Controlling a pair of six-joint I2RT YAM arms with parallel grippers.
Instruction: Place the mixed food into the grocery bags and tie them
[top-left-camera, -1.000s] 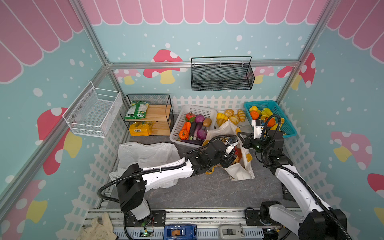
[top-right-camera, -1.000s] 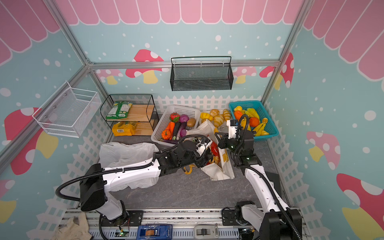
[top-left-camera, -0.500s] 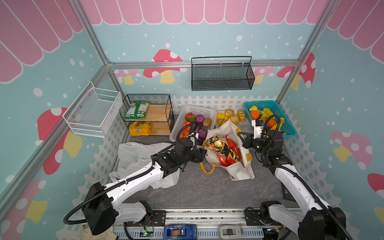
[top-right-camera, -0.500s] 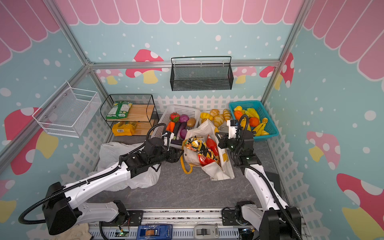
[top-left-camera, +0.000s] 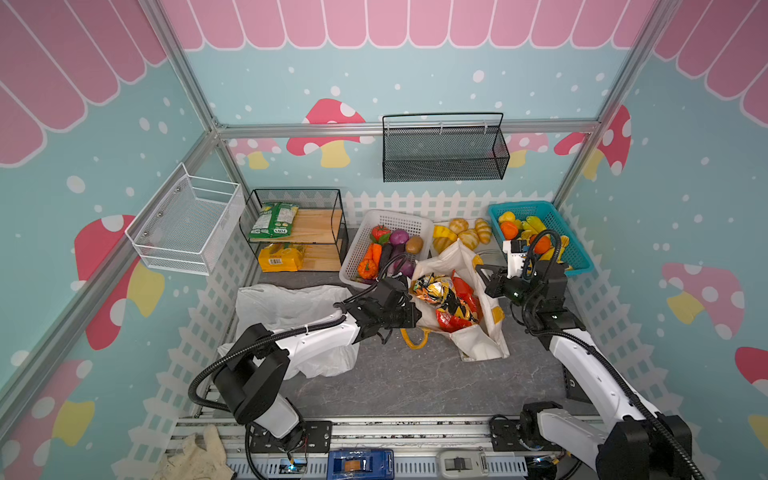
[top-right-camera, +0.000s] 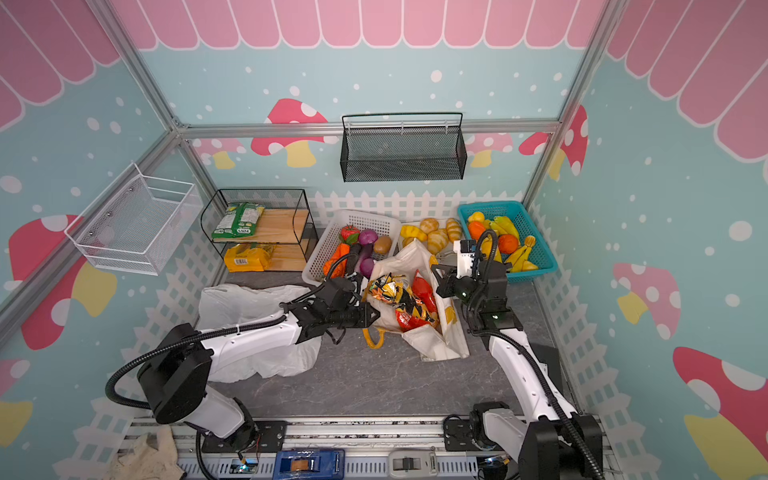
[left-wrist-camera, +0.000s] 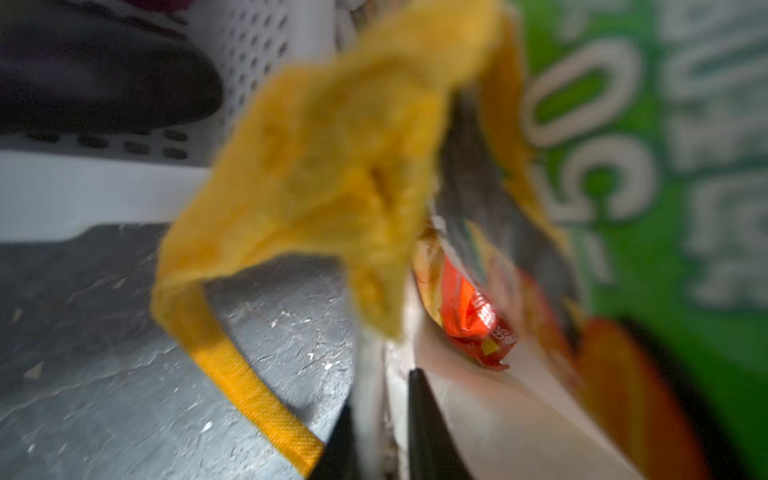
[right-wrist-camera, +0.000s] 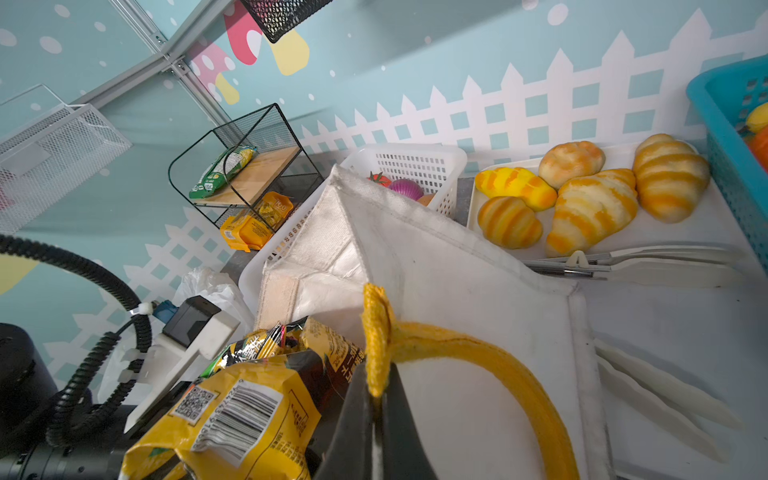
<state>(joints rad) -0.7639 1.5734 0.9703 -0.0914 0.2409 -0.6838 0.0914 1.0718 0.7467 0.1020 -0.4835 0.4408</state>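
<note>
Clamping the cream canvas tote (top-left-camera: 482, 345) on two sides: your left gripper (left-wrist-camera: 378, 395) is pinching its rim fabric, your right gripper (right-wrist-camera: 376, 399) is squeezing a yellow handle (right-wrist-camera: 478, 349). Both arms are reaching low, facing each other. Tote is slumping mid-table, long axis running back-to-front, mouth gaping upward, red crisp packet (top-left-camera: 461, 291) and yellow-and-dark snack packet (top-left-camera: 434, 286) lying inside.

Packets (top-left-camera: 441, 291) inside tote (top-left-camera: 480, 345), before basket (top-left-camera: 390, 216).

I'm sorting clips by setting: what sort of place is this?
Probably a staged toy-market booth for robot practice, not a real shop: printed mushroom walls, a white basket of toy vegetables, a teal basket of toy fruit, and a left arm and right arm working inside.
</note>
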